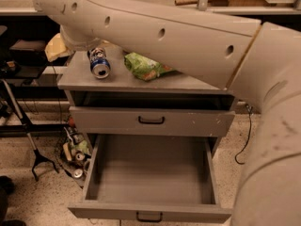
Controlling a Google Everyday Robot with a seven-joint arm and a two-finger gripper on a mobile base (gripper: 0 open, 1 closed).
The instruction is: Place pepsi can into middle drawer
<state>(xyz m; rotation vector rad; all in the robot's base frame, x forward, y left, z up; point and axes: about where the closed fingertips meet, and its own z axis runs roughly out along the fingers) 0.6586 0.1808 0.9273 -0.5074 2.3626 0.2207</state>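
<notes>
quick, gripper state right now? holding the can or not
Gripper: open, partly in view below the arm at upper left. The can lies on the cabinet top, no gripper seen on it.

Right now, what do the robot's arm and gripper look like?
The arm is a thick off-white tube in rounded segments, with small dark holes along its side, a thin tan seam at one joint and faint scuffs. The gripper, below its upper-left end, is partly in view as a yellow finger.
</notes>
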